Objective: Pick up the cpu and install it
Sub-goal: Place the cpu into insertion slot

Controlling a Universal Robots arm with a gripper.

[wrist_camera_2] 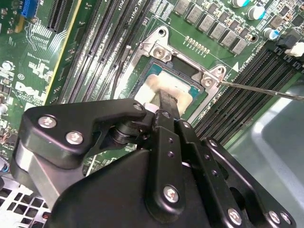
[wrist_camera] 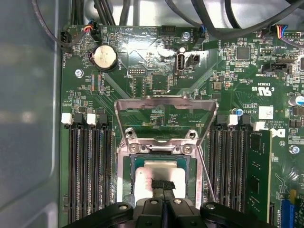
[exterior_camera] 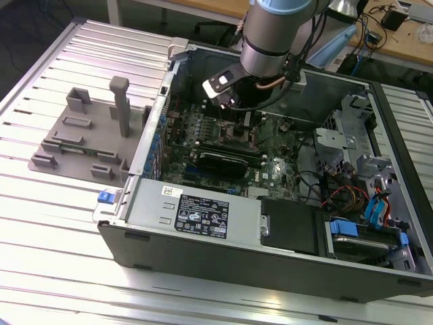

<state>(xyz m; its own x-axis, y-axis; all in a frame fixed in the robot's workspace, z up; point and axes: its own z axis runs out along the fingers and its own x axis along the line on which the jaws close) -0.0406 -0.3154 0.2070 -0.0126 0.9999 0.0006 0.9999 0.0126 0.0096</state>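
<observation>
Black hand (wrist_camera_2: 165, 105), tip at the pale cpu (wrist_camera_2: 175, 86) within the metal-framed socket (wrist_camera_2: 156, 50) of a green motherboard (wrist_camera_2: 28, 71).

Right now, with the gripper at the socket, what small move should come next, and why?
Probably a slow, straight lift off. The gripper sits tip-down on the cpu, which seems to lie flat and square inside the socket, and the load plate stands open. Any sideways motion could drag the cpu out of line.

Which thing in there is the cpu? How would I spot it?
Look inside the open computer case at the green motherboard. Between the long black memory slots, a metal frame stands flipped up. The cpu is the only flat silvery square there, right under the gripper.
</observation>
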